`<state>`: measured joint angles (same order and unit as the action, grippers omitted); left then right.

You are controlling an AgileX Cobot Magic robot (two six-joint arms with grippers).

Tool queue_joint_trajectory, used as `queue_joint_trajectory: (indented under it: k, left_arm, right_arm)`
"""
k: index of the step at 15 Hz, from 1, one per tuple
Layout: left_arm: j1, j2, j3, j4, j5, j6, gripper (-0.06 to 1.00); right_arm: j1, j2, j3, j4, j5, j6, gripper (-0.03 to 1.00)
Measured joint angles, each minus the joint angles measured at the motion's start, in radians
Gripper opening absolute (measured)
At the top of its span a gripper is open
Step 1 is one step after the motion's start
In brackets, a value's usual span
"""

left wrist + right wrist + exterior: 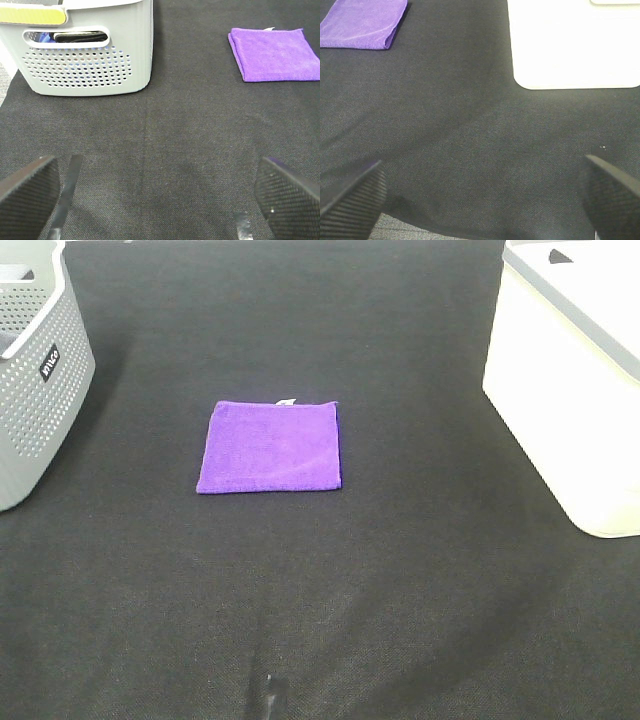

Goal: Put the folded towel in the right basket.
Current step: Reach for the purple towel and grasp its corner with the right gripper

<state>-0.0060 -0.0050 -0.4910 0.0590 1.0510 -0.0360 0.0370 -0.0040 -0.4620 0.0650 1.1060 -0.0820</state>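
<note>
A folded purple towel [270,447] lies flat in the middle of the dark table, with a small white tag at its far edge. It also shows in the left wrist view [275,53] and the right wrist view [364,23]. The right basket [570,380] is white and stands at the right edge; its wall shows in the right wrist view [575,45]. My left gripper [160,200] is open and empty, well short of the towel. My right gripper [482,200] is open and empty, near the white basket. Neither gripper shows in the exterior high view.
A grey perforated basket [35,370] stands at the left edge, with dark and blue items inside seen through its handle slot [80,37]. The table [320,600] is covered in dark cloth.
</note>
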Motion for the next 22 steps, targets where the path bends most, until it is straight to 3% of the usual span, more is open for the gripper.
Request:
queue_joint_trajectory:
  k: [22]
  left_arm:
    - [0.0, 0.0, 0.0, 0.0, 0.0, 0.0, 0.99]
  right_arm:
    - [0.0, 0.073, -0.012, 0.003, 0.001, 0.016, 0.98]
